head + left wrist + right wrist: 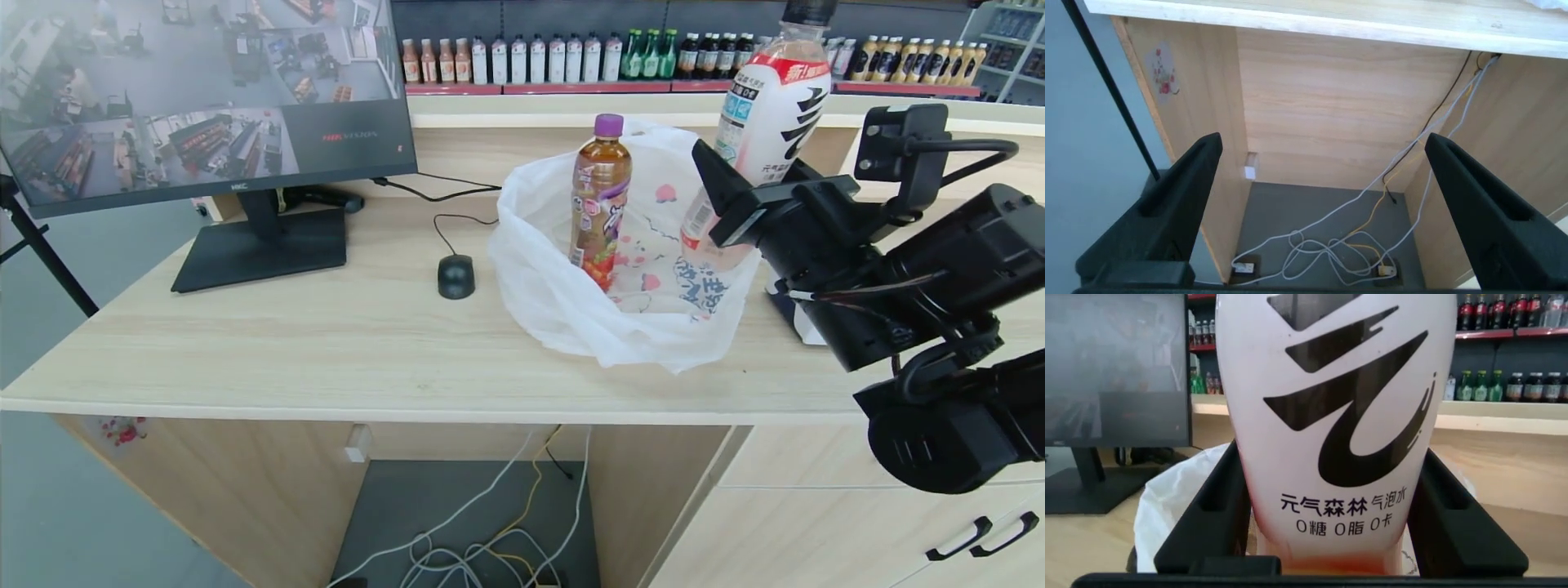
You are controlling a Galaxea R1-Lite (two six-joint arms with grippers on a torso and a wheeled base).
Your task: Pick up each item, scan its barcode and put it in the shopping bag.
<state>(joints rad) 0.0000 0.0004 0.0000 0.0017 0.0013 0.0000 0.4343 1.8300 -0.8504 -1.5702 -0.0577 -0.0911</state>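
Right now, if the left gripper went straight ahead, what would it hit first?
Probably the wooden panel under the desk, though depth is unclear; the left gripper points into that recess.

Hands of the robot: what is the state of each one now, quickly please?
Left hand: open, holding nothing.
Right hand: closed on the white bottle.

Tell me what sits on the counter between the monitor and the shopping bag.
A black computer mouse with its cord, seen in the head view.
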